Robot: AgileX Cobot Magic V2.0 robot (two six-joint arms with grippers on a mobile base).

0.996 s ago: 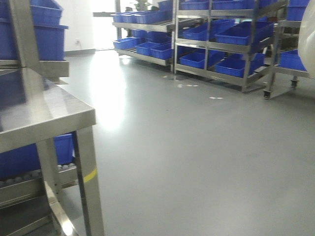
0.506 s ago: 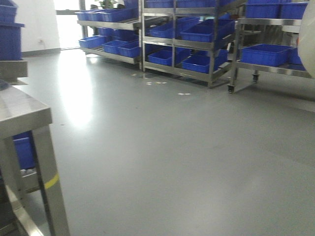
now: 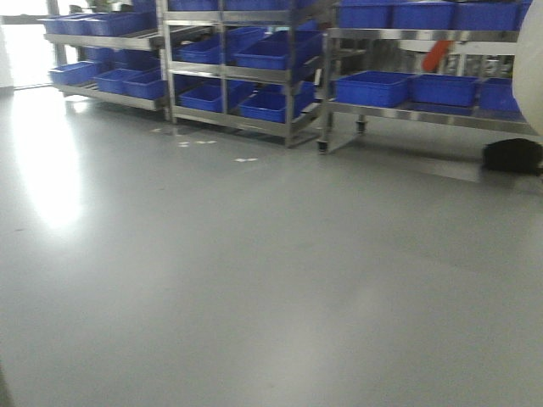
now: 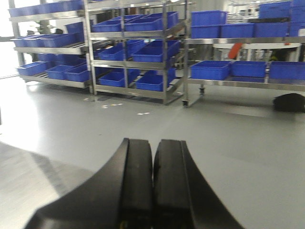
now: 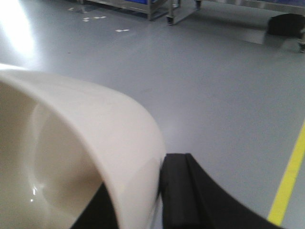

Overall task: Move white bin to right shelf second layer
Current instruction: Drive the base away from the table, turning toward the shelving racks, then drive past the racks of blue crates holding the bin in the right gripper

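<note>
The white bin [image 5: 90, 143] fills the lower left of the right wrist view, a glossy cream tub with its mouth toward the camera. My right gripper [image 5: 140, 179] is shut on its wall, one black finger [image 5: 178, 191] outside and the other inside. A sliver of the bin [image 3: 532, 68] shows at the front view's right edge. My left gripper [image 4: 153, 145] is shut with nothing in it, held above the grey floor. The right shelf [image 3: 424, 114] stands far across the floor. Blue crates [image 3: 373, 87] sit on its middle level, and from here I cannot make out rollers.
Two more steel racks [image 3: 229, 72] full of blue crates line the far wall to the left. A black bag-like object [image 3: 512, 155] lies on the floor under the right rack. A yellow floor line [image 5: 288, 181] runs at my right. Small white marks [image 3: 246, 159] dot the floor.
The front view has swung to the right. The steel table slid out of view on the left, the racks shifted left, and more of the right rack came into view, as did the black object. The bin stays held.
</note>
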